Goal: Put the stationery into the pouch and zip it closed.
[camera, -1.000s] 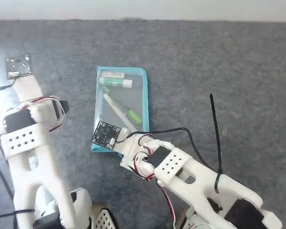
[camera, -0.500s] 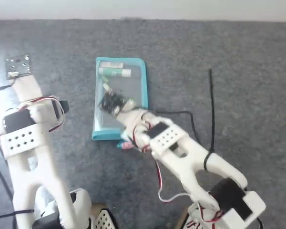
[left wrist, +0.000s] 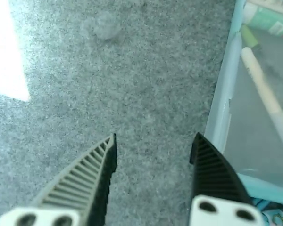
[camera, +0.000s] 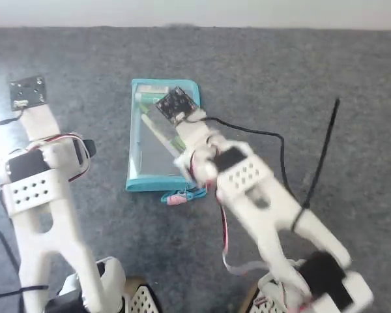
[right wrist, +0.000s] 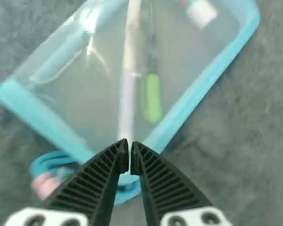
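While its fingers are pressing together on nothing, the right claw is hanging over the clear, blue-edged pouch, with its tips above the pouch's edge near the pink zip tag. Inside, a white pen and a green marker are lying side by side. The left claw is hovering spread over the grey bench, and in the high view the pouch is lying at its 3 o'clock.
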You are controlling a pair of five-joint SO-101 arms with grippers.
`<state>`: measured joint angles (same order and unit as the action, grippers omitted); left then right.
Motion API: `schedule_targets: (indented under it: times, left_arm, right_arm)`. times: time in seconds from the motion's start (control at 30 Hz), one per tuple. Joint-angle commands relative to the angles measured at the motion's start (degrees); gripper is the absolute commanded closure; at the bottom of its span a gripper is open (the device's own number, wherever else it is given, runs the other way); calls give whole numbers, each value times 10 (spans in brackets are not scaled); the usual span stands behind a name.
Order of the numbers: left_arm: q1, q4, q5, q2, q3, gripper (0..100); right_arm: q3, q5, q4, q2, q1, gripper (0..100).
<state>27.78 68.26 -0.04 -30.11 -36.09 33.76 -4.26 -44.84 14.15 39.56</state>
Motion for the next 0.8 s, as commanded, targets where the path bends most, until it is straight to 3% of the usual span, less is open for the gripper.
schedule_targets:
  times: [0.0,0.17,0.27,0.53,0.77]
  left_arm:
    - [1,-17,-8,3,6,761]
    - [2,-17,-8,3,6,761]
    - [3,-17,-8,3,5,761]
    - [2,-32,-6,3,5,761]
    - [2,-33,-5,3,7,761]
  right_arm:
    - [51,178,-14,117,60,981]
    - [53,431,-23,139,77,828]
    - [50,518,-96,139,91,738]
    - [41,551,-108,139,195,764]
    - [60,578,-55,75,171,765]
